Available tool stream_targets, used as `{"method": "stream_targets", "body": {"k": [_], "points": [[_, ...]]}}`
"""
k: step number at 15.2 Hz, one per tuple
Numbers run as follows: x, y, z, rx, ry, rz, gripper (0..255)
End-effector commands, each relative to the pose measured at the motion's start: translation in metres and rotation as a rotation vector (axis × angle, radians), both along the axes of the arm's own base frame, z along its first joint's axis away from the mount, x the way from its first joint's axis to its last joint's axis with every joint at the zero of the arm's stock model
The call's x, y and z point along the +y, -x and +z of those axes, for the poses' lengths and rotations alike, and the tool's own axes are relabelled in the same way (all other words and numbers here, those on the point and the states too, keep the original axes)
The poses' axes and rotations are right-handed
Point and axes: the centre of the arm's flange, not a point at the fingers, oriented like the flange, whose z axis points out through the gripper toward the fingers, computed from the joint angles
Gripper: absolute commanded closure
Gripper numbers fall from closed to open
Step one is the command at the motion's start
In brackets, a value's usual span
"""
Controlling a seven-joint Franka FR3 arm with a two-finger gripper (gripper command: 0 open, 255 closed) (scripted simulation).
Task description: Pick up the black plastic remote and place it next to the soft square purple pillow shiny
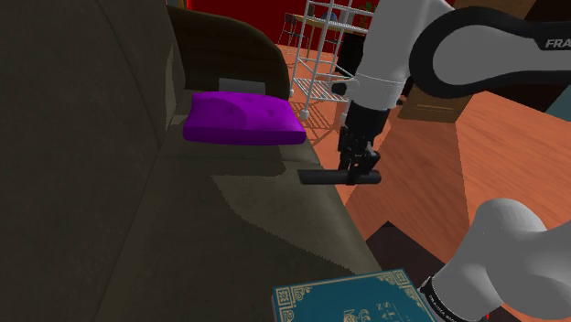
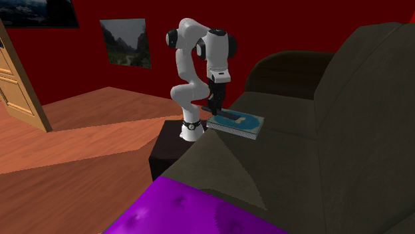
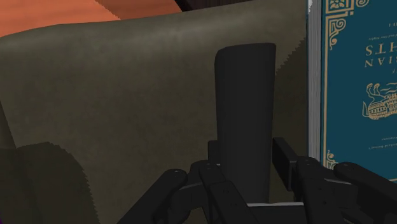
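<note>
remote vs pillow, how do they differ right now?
The remote is black and a slim bar; the pillow is purple, broad and plump. The remote is clasped in the claw; the pillow lies free on the sofa. Both are over the sofa seat.

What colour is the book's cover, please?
The book is teal with gold ornament, best in the wrist view.

It was a home's living room: a dark sofa [image 2: 346, 100] with a purple pillow [image 1: 240, 119], red walls [image 2: 80, 70] hung with framed pictures [image 2: 124, 42], a wooden floor [image 2: 80, 153] and a panelled door [image 2: 16, 86].
</note>
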Motion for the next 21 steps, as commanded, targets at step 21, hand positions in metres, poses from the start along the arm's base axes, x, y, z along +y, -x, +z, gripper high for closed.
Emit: {"method": "stream_targets", "body": {"k": [21], "points": [[-0.019, -0.196, 0.034, 0.0, 0.0, 0.0, 255]]}}
